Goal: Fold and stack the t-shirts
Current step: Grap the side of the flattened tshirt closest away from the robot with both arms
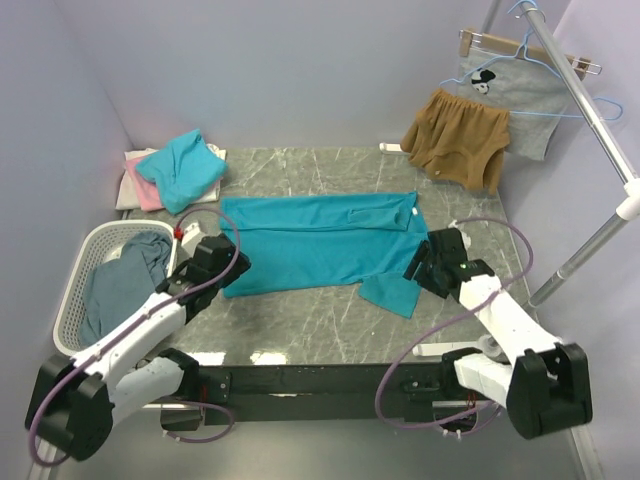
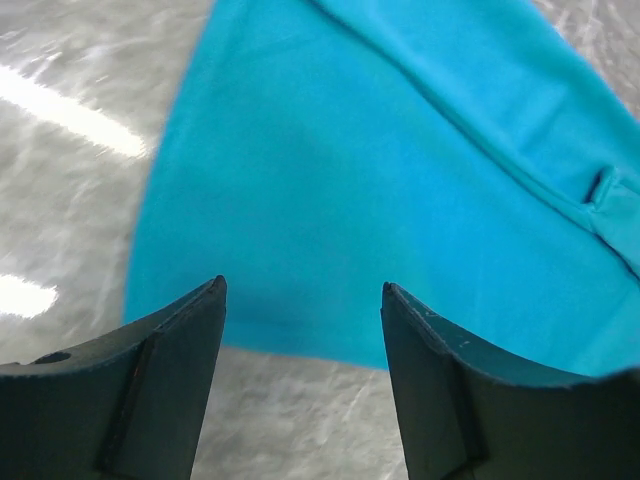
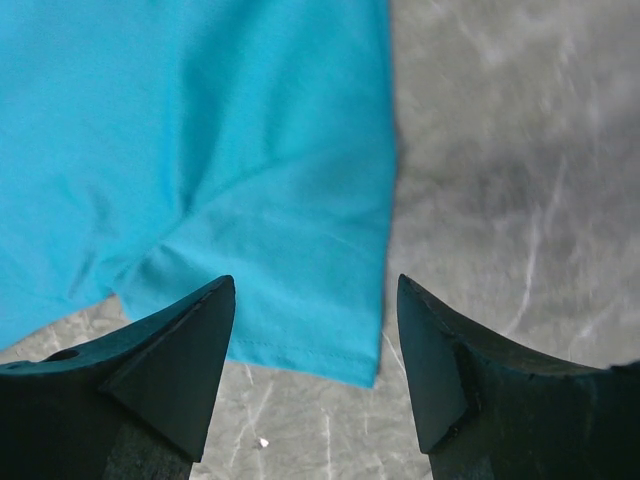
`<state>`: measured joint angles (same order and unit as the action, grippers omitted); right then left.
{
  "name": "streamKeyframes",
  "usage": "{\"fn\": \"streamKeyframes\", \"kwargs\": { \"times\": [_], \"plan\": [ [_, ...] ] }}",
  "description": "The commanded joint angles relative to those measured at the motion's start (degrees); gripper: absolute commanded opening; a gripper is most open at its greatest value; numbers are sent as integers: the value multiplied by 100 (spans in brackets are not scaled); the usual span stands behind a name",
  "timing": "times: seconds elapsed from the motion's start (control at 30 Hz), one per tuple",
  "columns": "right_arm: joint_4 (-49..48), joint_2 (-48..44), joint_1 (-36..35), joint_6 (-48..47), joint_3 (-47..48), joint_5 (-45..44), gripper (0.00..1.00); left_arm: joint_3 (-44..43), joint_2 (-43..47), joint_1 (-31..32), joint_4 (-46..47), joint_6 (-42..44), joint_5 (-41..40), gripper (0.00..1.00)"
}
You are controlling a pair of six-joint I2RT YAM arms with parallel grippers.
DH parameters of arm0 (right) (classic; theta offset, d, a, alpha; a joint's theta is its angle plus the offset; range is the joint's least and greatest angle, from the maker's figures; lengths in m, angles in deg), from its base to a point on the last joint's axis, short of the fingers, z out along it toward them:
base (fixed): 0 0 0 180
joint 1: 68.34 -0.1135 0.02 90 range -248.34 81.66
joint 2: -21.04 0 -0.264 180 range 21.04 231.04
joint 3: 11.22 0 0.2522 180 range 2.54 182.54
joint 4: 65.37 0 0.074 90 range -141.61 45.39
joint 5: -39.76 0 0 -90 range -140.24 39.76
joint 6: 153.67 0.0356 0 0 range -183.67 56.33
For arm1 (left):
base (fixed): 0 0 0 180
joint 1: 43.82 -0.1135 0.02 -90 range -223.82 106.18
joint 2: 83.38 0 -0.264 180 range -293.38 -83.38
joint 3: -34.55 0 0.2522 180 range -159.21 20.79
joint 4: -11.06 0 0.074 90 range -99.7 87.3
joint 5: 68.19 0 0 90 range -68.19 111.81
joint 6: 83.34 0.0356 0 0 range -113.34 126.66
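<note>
Grey marbled tabletop (image 1: 300,325), seen from above. At left, a white slatted laundry basket (image 1: 72,280). My left gripper (image 1: 238,265), jaws parted and empty, is poised at the left hem of the flat teal cotton t-shirt (image 1: 320,240). My right gripper (image 1: 418,268), likewise spread and empty, is at its right sleeve.

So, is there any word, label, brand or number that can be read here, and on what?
None can be read.
On the grey garment, the print: a black-and-white figure, no letters visible.
On the teal shirt, a white tag: too small to read.
</note>
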<state>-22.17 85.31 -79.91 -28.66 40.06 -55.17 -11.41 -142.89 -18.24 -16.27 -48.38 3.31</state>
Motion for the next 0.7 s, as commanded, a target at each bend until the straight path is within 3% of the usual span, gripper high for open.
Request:
{"fn": "streamKeyframes", "kwargs": {
  "times": [0.0,0.23,0.67],
  "plan": [
    [317,-546,-38,604,-358,-307,72,320,527,43,-612,-656,-435,69],
    [432,-794,-170,947,-720,-184,72,505,396,78,-1192,-1087,-461,67],
    [283,-389,-504,1298,-974,-166,72,742,-210,78,-1087,-1369,-435,63]
  ]
}}
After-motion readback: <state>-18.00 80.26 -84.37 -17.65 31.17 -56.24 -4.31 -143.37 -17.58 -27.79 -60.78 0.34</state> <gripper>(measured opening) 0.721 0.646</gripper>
